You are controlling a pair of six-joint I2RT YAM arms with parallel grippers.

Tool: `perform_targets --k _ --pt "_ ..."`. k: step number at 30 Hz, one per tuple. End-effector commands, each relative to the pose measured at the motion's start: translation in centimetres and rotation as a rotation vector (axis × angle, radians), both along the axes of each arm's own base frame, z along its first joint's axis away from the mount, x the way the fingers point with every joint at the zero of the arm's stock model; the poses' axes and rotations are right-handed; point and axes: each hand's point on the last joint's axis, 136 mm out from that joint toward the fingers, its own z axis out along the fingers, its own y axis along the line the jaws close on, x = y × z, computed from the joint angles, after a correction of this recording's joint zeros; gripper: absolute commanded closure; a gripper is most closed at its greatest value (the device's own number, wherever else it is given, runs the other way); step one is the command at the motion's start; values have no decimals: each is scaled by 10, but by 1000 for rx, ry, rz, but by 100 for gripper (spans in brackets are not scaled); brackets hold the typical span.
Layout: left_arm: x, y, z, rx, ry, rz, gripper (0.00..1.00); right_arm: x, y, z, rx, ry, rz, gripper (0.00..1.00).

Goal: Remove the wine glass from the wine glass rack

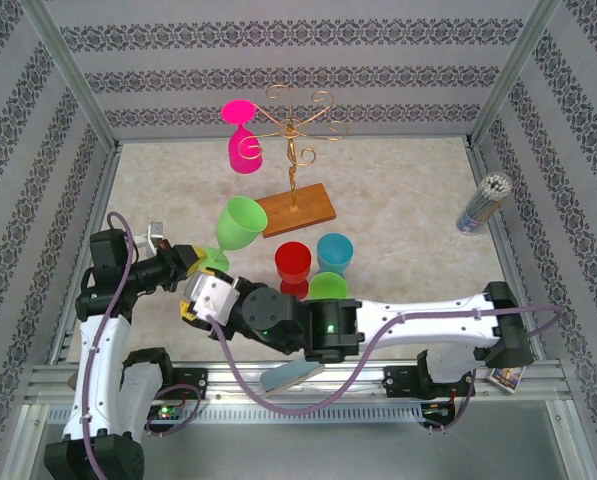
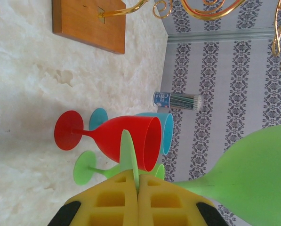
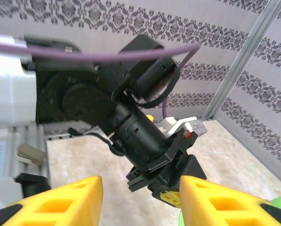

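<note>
The left gripper (image 2: 136,179) is clamped on the thin foot (image 2: 129,150) of the green wine glass (image 1: 241,224). The glass hangs tilted in the air, its bowl toward the rack (image 1: 300,208) but clear of the gold wire arms. A pink wine glass (image 1: 244,148) hangs upside down from an arm on the rack's left side. The right gripper (image 3: 140,200) has its fingers apart, just beside the left wrist and facing it, holding nothing.

The green glass looks already freed, so the step in hand is probably a handover or a set-down. The hold is on a slim disc edge, so the glass could pivot, and slow wrist moves seem wise. If the right gripper takes it, the stem just above the foot looks safest, and it should close before the left lets go. For a set-down, bring the glass upright first. Pick bare tabletop (image 1: 168,180) away from the red glass (image 1: 293,262), blue glass (image 1: 334,250) and smaller green glass (image 1: 328,286), which stand close together.
</note>
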Motion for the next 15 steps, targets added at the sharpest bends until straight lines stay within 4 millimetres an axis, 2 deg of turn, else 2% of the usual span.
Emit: perform_targets --k 1,8,15 --pt "5 4 9 1 -79 25 100 1 -20 18 22 143 18 54" --pt "3 3 6 -3 -96 21 100 21 -51 56 121 319 31 54" --pt "2 1 3 -26 -131 24 100 55 -81 71 178 517 26 51"
